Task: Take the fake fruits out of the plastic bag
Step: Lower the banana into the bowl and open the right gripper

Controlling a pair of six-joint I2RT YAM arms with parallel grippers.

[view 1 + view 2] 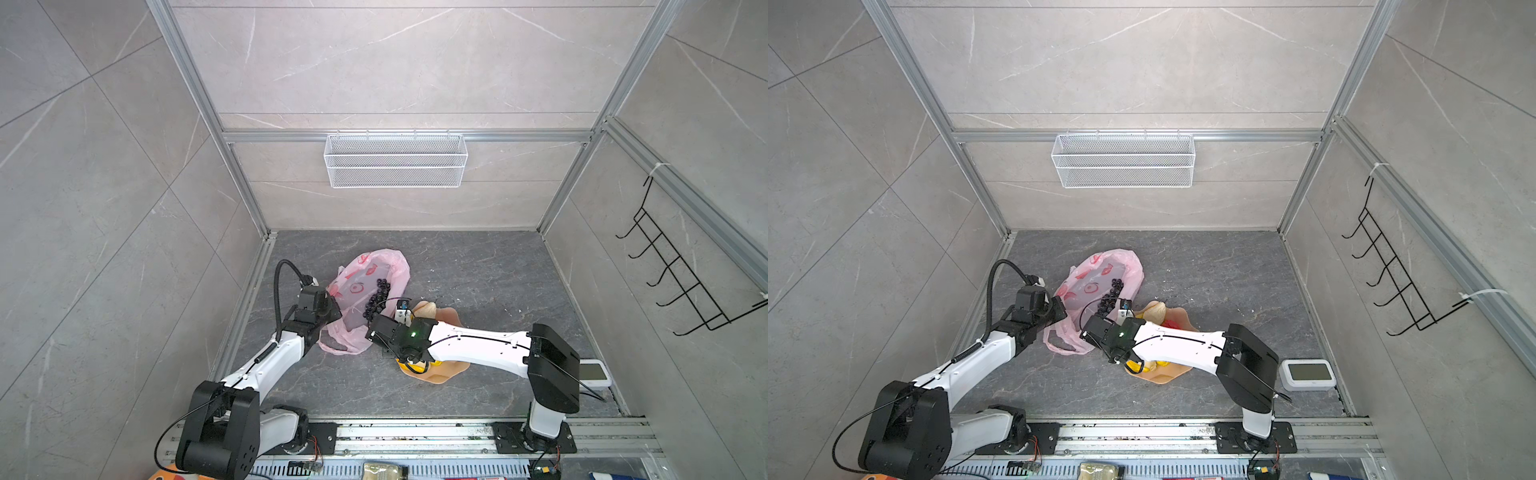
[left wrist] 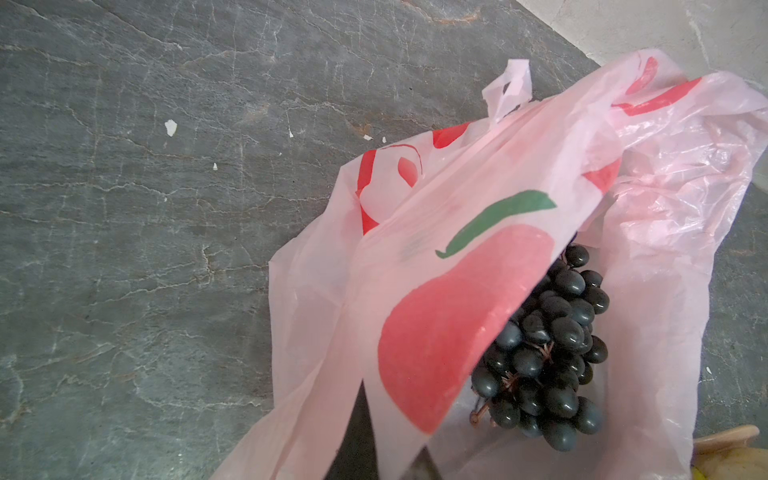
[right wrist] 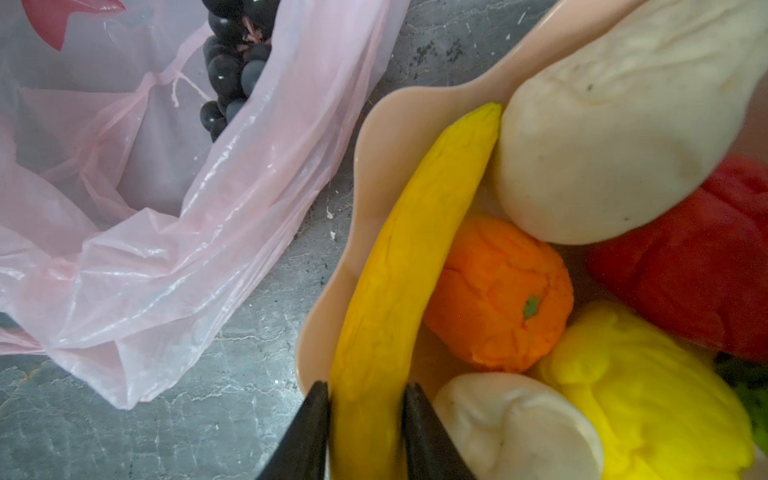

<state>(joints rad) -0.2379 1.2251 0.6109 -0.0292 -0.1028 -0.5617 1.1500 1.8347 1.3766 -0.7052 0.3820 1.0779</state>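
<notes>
left gripper point(image 1: 334, 311): pinched together on thin, crinkly pink plastic bag point(image 2: 457, 270), film taut | glossy round-beaded grape bunch point(image 2: 548, 349): inside bag | right gripper point(image 3: 368, 399): tips flank wrinkled yellow banana point(image 3: 415, 249) lying in wavy-rimmed peach plate point(image 3: 365, 166), clamping or not unclear | creased tangerine point(image 3: 498, 291), matte beige fruits point(image 3: 602, 145): in plate

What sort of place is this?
Likely a robot test cell dressed as a tiled room: aluminium-framed tile walls, white wire basket, black hook rack, two arms on a rail.
</notes>
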